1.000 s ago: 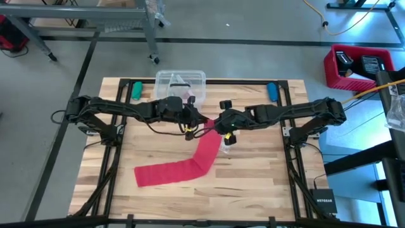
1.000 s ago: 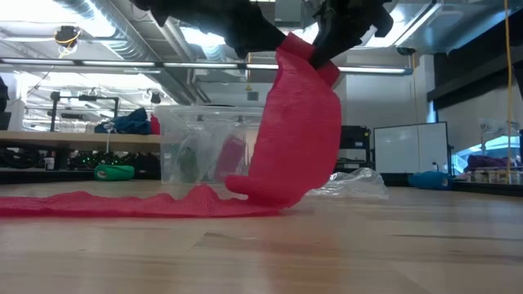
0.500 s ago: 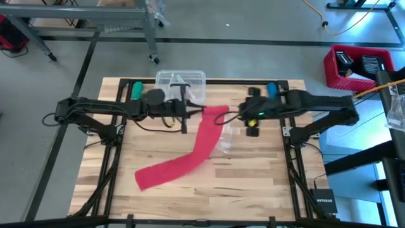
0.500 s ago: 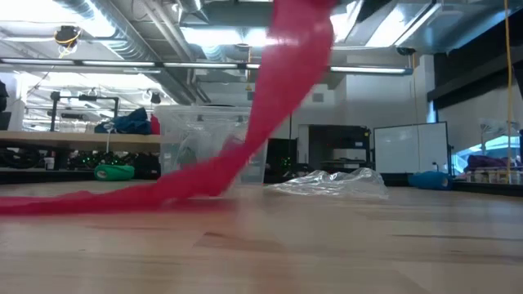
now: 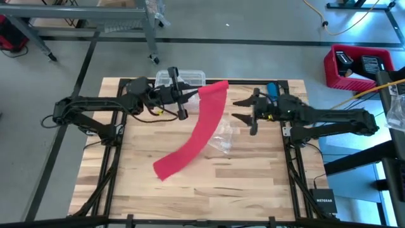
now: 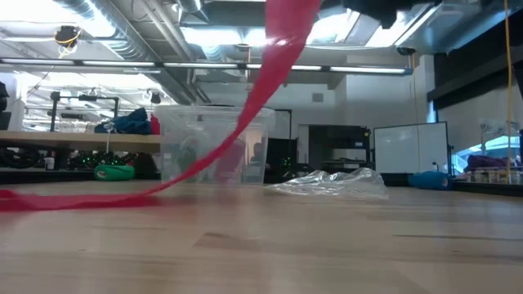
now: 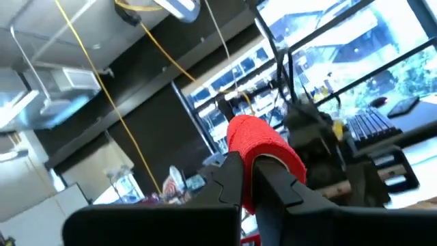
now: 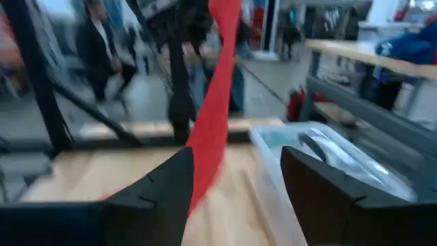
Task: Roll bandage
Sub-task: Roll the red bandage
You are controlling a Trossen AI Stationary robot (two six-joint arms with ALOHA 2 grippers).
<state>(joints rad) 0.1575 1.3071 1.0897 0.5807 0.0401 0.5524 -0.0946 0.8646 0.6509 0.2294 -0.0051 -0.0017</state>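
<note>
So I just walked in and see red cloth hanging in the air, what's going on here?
The robot is working on a long red bandage. Its left hand is shut on one end of the strip and holds it high near the clear plastic box, so the rest slopes down to the wooden table, where the far end lies flat. The right hand is open and empty, off to the side. Only the start of a roll is made yet, at the held end.

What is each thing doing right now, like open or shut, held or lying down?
bandage: mostly unrolled, top end held up, tail lying on the table.
left gripper: shut on the bandage's top end.
right gripper: open, empty, beside the bandage.
plastic box: resting at the table's back edge.
plastic wrapper: crumpled, lying on the table.
</note>
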